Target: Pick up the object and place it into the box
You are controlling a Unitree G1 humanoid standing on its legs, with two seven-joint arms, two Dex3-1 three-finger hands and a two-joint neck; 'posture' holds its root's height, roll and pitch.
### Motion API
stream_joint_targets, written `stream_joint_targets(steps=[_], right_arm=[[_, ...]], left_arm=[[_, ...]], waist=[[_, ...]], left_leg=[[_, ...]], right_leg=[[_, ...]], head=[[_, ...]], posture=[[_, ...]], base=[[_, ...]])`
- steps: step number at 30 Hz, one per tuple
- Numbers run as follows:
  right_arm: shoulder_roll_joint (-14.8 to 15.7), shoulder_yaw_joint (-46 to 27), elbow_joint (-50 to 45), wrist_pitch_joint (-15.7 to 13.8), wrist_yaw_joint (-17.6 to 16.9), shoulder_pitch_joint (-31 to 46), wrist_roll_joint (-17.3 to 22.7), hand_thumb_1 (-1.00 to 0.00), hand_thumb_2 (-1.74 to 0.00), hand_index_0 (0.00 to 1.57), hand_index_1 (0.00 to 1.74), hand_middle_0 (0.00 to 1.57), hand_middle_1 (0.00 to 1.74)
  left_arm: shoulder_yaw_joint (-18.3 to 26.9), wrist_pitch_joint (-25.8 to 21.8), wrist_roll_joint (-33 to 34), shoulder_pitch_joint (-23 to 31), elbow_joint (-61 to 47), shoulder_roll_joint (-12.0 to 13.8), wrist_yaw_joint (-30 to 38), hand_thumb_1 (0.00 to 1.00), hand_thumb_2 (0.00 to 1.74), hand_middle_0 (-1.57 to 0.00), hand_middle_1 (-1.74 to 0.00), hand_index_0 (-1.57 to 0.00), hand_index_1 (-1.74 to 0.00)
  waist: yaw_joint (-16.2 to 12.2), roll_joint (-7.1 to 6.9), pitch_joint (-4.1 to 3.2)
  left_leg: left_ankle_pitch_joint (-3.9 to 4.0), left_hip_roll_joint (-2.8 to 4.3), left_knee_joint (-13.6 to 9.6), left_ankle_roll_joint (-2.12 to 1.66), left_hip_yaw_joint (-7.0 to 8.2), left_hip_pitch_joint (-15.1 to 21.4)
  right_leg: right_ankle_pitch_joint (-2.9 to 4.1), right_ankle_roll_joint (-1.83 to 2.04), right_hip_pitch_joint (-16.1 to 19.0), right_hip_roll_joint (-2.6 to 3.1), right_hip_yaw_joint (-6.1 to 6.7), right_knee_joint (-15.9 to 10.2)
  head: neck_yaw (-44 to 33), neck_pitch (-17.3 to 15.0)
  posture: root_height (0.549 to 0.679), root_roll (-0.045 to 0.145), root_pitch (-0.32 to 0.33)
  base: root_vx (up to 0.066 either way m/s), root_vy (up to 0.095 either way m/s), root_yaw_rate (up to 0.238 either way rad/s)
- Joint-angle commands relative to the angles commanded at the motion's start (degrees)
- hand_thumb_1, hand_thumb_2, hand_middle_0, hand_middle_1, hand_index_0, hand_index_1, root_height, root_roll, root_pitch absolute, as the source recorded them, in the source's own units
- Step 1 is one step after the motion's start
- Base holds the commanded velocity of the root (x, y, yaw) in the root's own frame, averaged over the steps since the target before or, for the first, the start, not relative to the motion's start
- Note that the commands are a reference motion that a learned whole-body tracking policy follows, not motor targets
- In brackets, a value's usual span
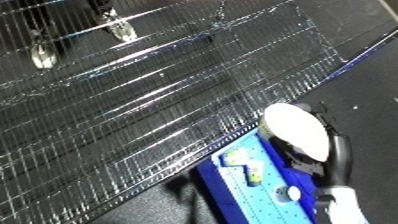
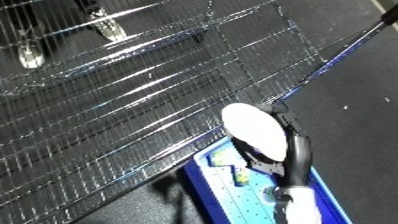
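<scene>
The right hand (image 1: 330,150) holds a white oval object (image 1: 296,128), seemingly light, stiff and smooth, over the blue bin (image 1: 233,196).

A dark, finely speckled floor (image 1: 373,85) carries everything here, running from the right edge down to the lower left corner. On it stands a metal wire cage or cart (image 1: 169,85), its shiny mesh filling the upper left of both views, with a person's two light-coloured shoes showing near the top. A blue bin (image 2: 200,182) stands at the bottom of the view just beside the mesh's lower edge, and whether the two touch cannot be told.
</scene>
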Motion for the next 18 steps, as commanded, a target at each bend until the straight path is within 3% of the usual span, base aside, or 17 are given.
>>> stream_joint_targets(steps=[7,12,18], right_arm=[[-2.5,-3.8,10.2,-3.6,-2.8,1.6,7.5,-1.00,-1.74,1.57,1.74,1.57,1.74],[-2.3,-6.2,15.2,-6.5,-3.9,3.8,11.7,-1.00,-1.74,1.57,1.74,1.57,1.74],[-1.8,-7.6,22.5,-8.9,-2.7,5.3,17.4,-0.70,-1.22,1.10,1.22,1.10,1.22]], left_arm=[[-0.5,-0.3,-0.9,-0.5,1.3,0.2,-0.9,1.00,1.74,-1.57,-1.74,-1.57,-1.74],[-1.1,-0.8,-1.3,-0.7,2.1,0.2,-0.7,1.00,1.74,-1.57,-1.74,-1.57,-1.74],[-1.9,-1.4,-2.0,-1.5,2.9,0.0,0.1,1.00,1.74,-1.57,-1.74,-1.57,-1.74]], waist=[[-1.0,1.26,0.00],[-1.9,1.89,0.00],[-2.3,2.62,0.00]], left_leg=[[0.95,0.05,-2.1,-0.35,0.21,1.2],[0.80,-0.12,-2.0,-0.41,0.39,1.5],[0.33,-0.55,-1.4,-0.41,0.35,1.8]], right_leg=[[-0.34,0.04,0.6,-0.11,0.04,-0.1],[-0.62,-0.11,0.5,-0.13,0.08,0.5],[-1.23,-0.51,0.8,-0.31,0.00,1.3]], head=[[7.2,2.4],[11.1,2.7],[14.5,3.2]], posture=[[0.660,0.075,0.096],[0.660,0.079,0.094],[0.660,0.084,0.086]], base=[[-0.014,0.005,-0.039],[-0.006,0.019,-0.044],[0.023,0.036,-0.062]])
